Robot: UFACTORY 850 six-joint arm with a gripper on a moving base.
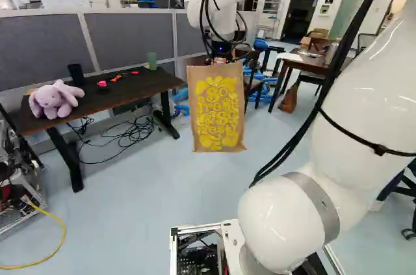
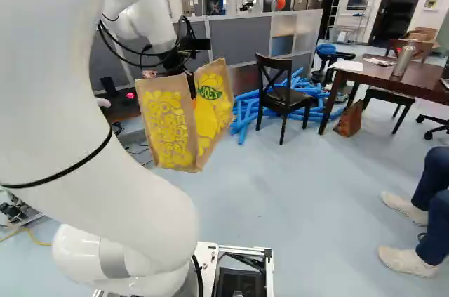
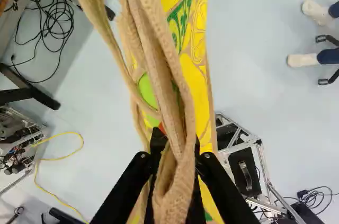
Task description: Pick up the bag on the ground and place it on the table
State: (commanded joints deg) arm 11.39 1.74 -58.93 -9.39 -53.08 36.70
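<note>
You have the bag (image 1: 218,109) lifted and hanging by its handles (image 3: 175,186); the gripper (image 3: 178,149) pinches them, its fingers drawn nearly together, as far as the straps let you judge. Your carry comes next: swing toward the dark table (image 1: 140,88), base above its edge. Floor (image 1: 149,181) lies between; mind the plush toy (image 1: 53,99) and green cup (image 1: 151,60).

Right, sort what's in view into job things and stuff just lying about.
Job:
woven bag, hanging
end effector, gripping its handles
near table, probably the target

Lying about:
purple plush
black cup
green cup
yellow cable
blue tubes
black chair
brown bag by the far table
</note>
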